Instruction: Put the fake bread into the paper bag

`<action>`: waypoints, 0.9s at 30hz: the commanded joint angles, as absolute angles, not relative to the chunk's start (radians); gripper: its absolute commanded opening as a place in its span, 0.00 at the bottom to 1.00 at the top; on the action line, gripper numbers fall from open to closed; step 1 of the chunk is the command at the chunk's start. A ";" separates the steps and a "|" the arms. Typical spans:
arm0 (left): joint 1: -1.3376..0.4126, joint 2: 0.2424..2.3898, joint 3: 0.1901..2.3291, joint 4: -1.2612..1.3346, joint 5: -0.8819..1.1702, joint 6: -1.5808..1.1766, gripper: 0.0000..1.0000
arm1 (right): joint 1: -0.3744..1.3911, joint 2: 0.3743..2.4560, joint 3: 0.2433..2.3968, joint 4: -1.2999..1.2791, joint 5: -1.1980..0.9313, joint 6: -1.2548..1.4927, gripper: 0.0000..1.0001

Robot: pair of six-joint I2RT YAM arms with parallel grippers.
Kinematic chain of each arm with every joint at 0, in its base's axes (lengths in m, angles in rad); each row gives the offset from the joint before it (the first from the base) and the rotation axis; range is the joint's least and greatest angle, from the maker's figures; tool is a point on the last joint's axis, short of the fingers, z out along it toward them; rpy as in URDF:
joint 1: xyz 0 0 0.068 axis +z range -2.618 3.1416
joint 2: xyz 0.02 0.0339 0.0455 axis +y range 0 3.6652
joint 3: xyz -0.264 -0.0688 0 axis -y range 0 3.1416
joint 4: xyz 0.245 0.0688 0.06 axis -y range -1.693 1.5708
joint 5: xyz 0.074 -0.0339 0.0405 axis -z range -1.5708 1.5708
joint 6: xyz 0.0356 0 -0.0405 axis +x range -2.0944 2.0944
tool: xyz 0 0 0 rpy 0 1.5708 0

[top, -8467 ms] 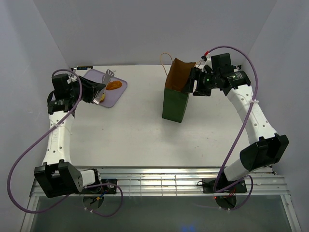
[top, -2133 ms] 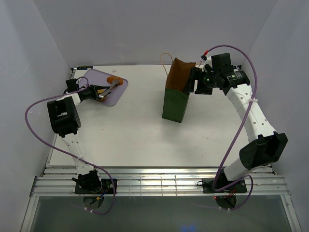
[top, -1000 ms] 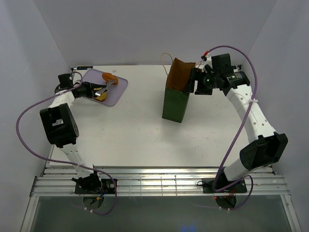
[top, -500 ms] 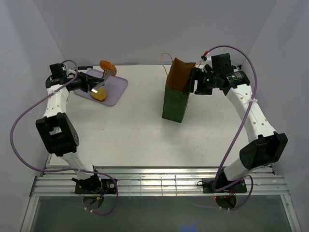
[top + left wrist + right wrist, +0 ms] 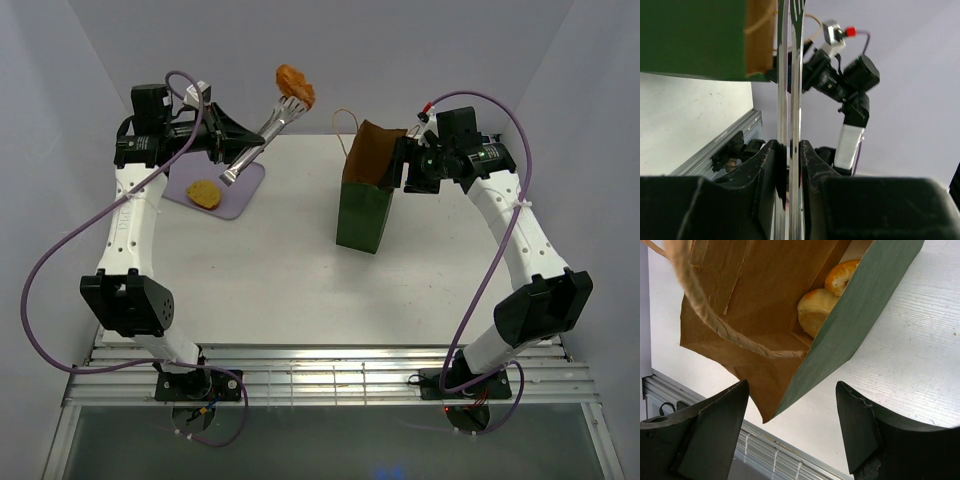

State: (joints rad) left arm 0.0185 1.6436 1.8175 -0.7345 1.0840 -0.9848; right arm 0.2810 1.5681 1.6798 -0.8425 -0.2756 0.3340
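Bag [image 5: 362,215] upright, mouth up, bun [image 5: 295,84] aloft

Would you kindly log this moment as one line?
left gripper: shut on tongs | tongs: bun aloft, short of paper bag | lilac tray: one pastry | right gripper: open, astride bag rim | bag: two pastries inside

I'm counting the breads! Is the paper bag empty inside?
No, the right wrist view shows a pale bun and an orange-brown pastry lying inside the paper bag.
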 commanded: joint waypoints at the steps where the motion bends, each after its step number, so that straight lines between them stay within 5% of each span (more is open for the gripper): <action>1: -0.037 1.597 1.940 -0.729 1.131 -0.983 0.00 | 0.275 1.583 1.733 -0.845 -0.250 0.342 0.76; 27: -0.399 1.555 1.822 -0.788 0.951 -0.940 0.00 | 0.270 1.594 1.781 -0.870 -0.169 0.379 0.71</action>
